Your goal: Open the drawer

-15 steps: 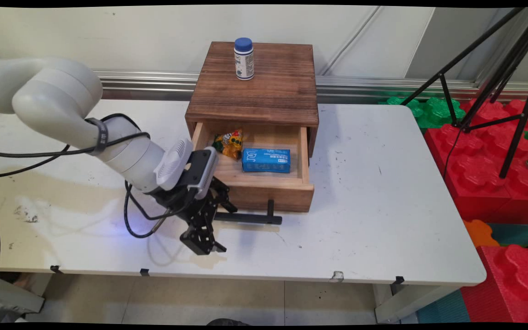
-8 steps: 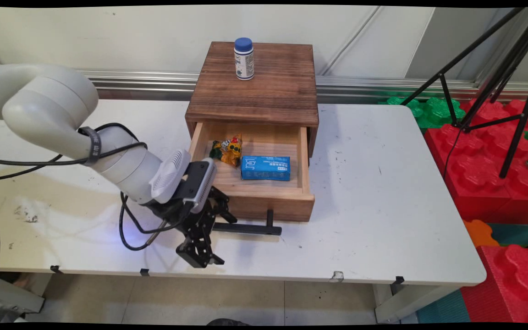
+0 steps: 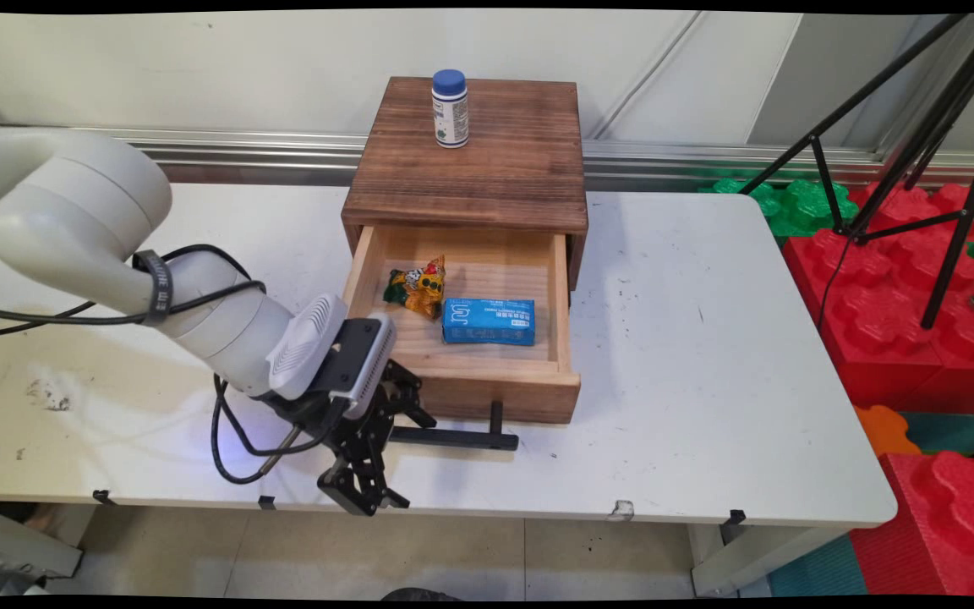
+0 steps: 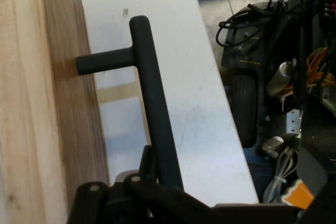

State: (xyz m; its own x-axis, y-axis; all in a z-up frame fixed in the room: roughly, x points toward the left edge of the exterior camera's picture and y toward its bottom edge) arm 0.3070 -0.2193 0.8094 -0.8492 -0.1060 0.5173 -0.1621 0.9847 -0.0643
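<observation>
My black gripper (image 3: 390, 433) is open around the left end of the black bar handle (image 3: 453, 438) of a wooden drawer (image 3: 487, 396). The drawer stands pulled out from a dark wooden cabinet (image 3: 470, 169). Inside the drawer lie a blue box (image 3: 489, 320) and a colourful snack packet (image 3: 416, 286). A white bottle with a blue cap (image 3: 450, 108) stands on the cabinet's top. In the hand view the handle (image 4: 152, 103) runs from the drawer front (image 4: 47, 108) down into the gripper (image 4: 164, 182).
The gripper sits close to the table's near edge (image 3: 495, 510). A black tripod (image 3: 918, 127) and red and green foam blocks (image 3: 901, 296) stand to the right of the table. Black cables (image 3: 233, 448) hang from the wrist.
The gripper has moved toward the table's near edge with the handle in it, and the drawer has slid further out, showing more of its inside.
</observation>
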